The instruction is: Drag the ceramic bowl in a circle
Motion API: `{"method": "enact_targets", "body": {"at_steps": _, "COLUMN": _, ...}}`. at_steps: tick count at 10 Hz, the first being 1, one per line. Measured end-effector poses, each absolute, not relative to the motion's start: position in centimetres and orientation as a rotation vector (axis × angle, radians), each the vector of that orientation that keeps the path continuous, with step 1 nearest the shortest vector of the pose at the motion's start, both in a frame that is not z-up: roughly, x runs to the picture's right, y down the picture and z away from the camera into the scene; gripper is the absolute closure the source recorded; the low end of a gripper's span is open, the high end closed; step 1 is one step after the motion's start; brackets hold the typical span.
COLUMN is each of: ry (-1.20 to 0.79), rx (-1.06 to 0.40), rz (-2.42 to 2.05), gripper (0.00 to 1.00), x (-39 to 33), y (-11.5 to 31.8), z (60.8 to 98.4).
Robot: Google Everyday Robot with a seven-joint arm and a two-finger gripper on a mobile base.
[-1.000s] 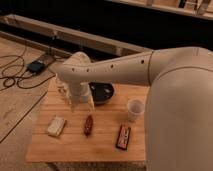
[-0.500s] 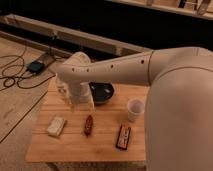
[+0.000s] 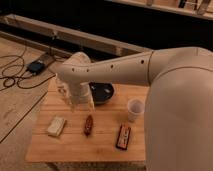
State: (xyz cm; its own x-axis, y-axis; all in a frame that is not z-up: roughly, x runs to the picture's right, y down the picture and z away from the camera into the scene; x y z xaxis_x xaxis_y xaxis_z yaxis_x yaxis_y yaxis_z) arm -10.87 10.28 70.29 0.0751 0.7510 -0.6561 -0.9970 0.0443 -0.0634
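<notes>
Hovering my gripper [image 3: 81,104] just beside the round, shallow, glossy dark ceramic bowl [image 3: 104,93]. It's partly open, not clenched.

Glossy ceramic bowl [image 3: 105,93] beside claw [image 3: 80,104]; matt wooden table [image 3: 102,146].

- The gripper [image 3: 80,103] hangs just left of the ceramic bowl [image 3: 105,93] and hides its left side.
- The big arm [image 3: 175,100] covers the right end of the table [image 3: 70,147].
</notes>
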Motion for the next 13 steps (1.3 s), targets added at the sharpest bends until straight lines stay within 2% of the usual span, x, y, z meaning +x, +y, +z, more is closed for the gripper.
{"method": "enact_targets", "body": {"at_steps": 4, "ry": 0.528, "rx": -0.578, "rz": 1.389, "gripper": 0.35, "x": -9.9, "y": 9.9, "z": 71.4}}
{"method": "enact_targets", "body": {"at_steps": 8, "ry": 0.484, "rx": -0.54, "rz": 1.29, "gripper": 0.35, "x": -7.2, "y": 8.1, "z": 76.2}}
{"method": "enact_targets", "body": {"at_steps": 13, "ry": 0.326, "rx": -0.575, "rz": 1.19, "gripper": 0.35, "x": -6.7, "y": 6.5, "z": 82.6}}
